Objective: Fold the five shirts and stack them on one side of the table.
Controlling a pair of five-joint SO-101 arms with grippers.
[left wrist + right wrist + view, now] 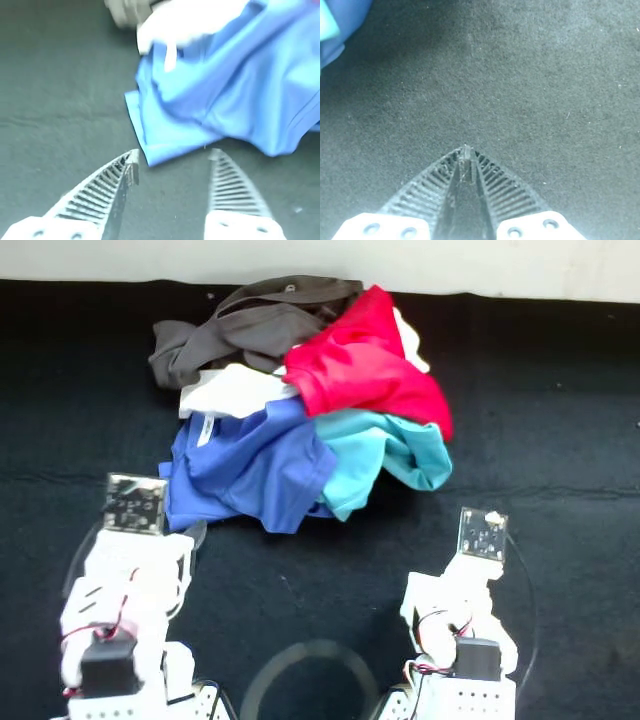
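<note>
All five shirts sit in one rumpled heap [300, 400] on the black table [570, 440], the left gripper [174, 156] spread wide just beside the heap's blue shirt [225, 90], the right gripper [466, 150] pressed together a little apart from the heap.

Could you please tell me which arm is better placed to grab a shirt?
Left: the left gripper is open beside the blue shirt; the right gripper is shut over the table.
</note>
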